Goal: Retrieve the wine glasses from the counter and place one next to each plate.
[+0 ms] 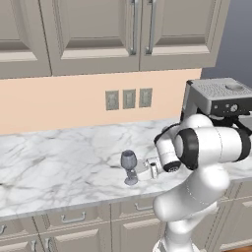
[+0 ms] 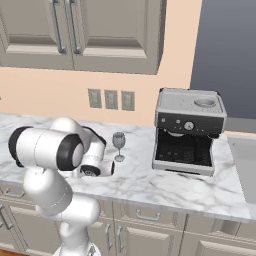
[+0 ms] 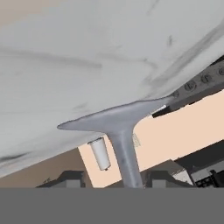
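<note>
One wine glass point(image 1: 129, 161) point(image 2: 118, 141), translucent grey-blue, stands upright on the marble counter point(image 1: 59, 157) near its front edge. My gripper point(image 1: 140, 170) reaches in level from the right, at the height of the stem. The hand view is rolled over: the counter lies along the top, and the glass's foot and stem point(image 3: 124, 148) run down between my fingertips point(image 3: 70, 178). The jaws stand partly drawn in, with a gap on each side of the stem, so the gripper point(image 3: 116, 181) is open. The plates are out of view.
A steel espresso machine point(image 1: 216, 98) point(image 2: 187, 130) stands on the counter to the right of the glass. Outlet plates point(image 1: 129, 98) sit in the peach backsplash under beige wall cabinets. A sink edge point(image 2: 245, 160) shows at the far right.
</note>
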### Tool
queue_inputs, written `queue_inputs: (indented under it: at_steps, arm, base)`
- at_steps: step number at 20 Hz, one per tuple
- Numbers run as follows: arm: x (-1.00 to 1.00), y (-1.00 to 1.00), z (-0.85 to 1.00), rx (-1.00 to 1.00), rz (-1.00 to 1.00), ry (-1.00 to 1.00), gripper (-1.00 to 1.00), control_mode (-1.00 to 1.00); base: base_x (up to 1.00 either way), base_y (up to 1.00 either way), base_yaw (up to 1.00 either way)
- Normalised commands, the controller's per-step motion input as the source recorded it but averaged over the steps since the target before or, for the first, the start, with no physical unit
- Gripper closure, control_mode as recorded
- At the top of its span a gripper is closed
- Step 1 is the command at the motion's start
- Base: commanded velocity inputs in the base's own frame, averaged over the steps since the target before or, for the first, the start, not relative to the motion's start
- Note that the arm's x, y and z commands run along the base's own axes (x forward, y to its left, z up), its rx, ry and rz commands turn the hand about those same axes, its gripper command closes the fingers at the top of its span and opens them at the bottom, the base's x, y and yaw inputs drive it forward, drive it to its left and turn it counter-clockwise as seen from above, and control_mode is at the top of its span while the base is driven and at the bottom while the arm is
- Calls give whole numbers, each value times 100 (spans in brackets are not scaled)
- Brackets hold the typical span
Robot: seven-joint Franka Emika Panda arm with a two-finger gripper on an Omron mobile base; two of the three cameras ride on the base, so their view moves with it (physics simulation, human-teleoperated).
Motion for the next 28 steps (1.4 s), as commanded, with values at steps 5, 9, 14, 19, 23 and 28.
queue_inputs:
  at_steps: [5,9,14,19,23,28]
  arm:
    - [-36,1,49,5,0,-1,100,-100]
    - [-30,1,98,3,0,-1,100,-100]
    - [-43,1,100,1,0,0,100,-100]
    - [-69,0,100,0,0,-5,100,-100]
    - [-71,-4,100,0,0,-21,100,-100]
    - [-58,-12,85,0,-1,-21,100,-100]
  base:
    - [0,0,0]
    - [0,0,0]
    - [0,0,0]
    - [0,0,0]
    - [0,0,0]
    - [0,0,0]
